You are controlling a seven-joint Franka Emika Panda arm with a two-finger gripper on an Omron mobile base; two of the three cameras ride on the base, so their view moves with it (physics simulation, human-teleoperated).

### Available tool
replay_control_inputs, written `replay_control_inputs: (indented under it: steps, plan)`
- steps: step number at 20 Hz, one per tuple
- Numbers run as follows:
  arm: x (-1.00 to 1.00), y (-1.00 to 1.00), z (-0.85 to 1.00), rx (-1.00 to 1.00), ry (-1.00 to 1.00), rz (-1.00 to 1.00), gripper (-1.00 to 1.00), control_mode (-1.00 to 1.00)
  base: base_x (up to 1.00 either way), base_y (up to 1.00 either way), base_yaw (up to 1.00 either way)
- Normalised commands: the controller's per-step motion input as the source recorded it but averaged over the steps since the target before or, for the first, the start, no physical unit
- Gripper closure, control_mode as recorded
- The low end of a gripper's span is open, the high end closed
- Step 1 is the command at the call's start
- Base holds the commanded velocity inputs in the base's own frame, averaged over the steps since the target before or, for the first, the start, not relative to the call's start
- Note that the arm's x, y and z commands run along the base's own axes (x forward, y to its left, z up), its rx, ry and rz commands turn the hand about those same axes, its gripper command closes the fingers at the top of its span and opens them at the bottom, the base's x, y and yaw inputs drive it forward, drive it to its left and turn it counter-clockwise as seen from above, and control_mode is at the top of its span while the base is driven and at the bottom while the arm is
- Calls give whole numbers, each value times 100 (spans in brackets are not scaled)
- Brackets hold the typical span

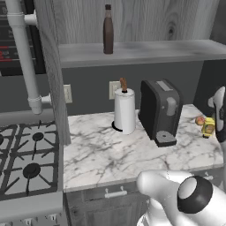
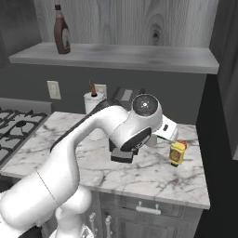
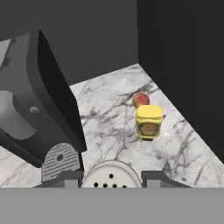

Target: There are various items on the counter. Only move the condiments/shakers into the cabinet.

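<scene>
A: Nearest sat the small pale round perforated-top shaker (image 3: pixel 111 175), pinched between the gripper (image 3: pixel 111 177) fingers.

B: Risk?

A: Clipping the black boxy coffee machine (image 3: pixel 39 109); the yellow squeeze bottle (image 3: pixel 149 122) waited by the marble worktop's (image 3: pixel 109 109) right edge.

Counter (image 1: pixel 110 154) veined marble, smooth; cabinet (image 1: pixel 145 20) matt wood-grain; coffee machine (image 1: pixel 160 110) blk plastic.
</scene>
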Motion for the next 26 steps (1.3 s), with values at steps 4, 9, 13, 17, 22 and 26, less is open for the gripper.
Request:
replay_control_inputs:
  steps: [4,9,13,17,22,26]
  plan:
    - [-51,99,100,-6,-10,20,100,-100,0,0,0]
    - [-40,100,100,-5,-9,17,100,-100,0,0,0]
    - [-29,100,100,-1,-5,9,100,-100,0,0,0]
    - [-30,67,100,0,-14,1,100,-100,0,0,0]
    - [-11,12,54,0,-22,0,100,-100,0,0,0]
    - [0,0,12,0,-4,0,100,-100,0,0,0]
